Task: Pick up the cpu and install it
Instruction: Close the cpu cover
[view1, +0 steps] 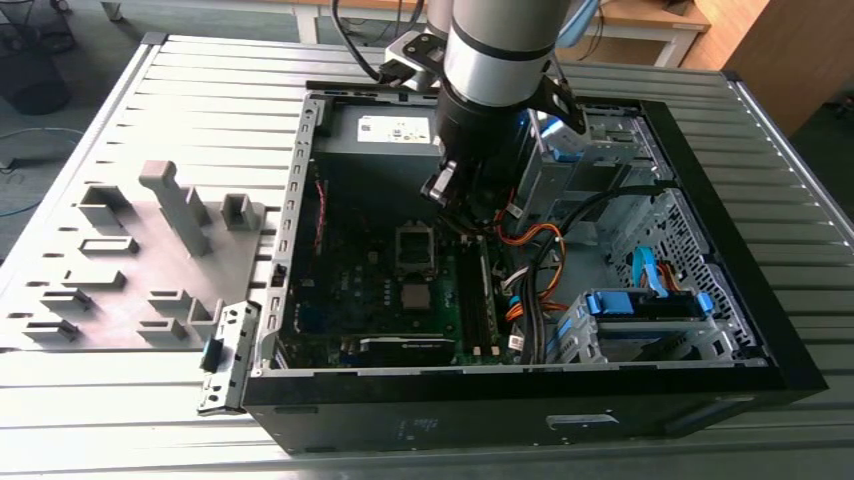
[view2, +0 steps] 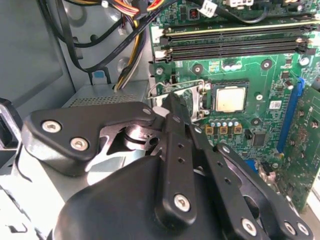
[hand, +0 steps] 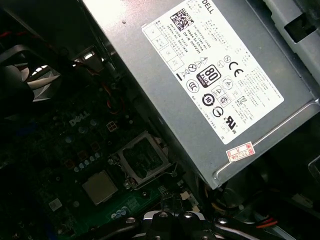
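In exterior view gripper (view1: 458, 198) hangs inside PC case (view1: 400, 410), open/shut can't tell, w/ cpu (view1: 418, 295) flat on mobo (view1: 350, 285) at 6 o'clock of socket frame (view1: 416, 245).

An open black computer case (view1: 534, 405) lies on its side on a slatted metal table (view1: 200, 80). Inside the case are a grey power supply box (view1: 380, 128) at its far end, a green circuit board (view1: 360, 290) on its floor, orange cables (view1: 534, 238) and a blue bracket (view1: 647, 303). A grey moulded tray (view1: 120, 270) rests beside the case, on the exterior view's left.
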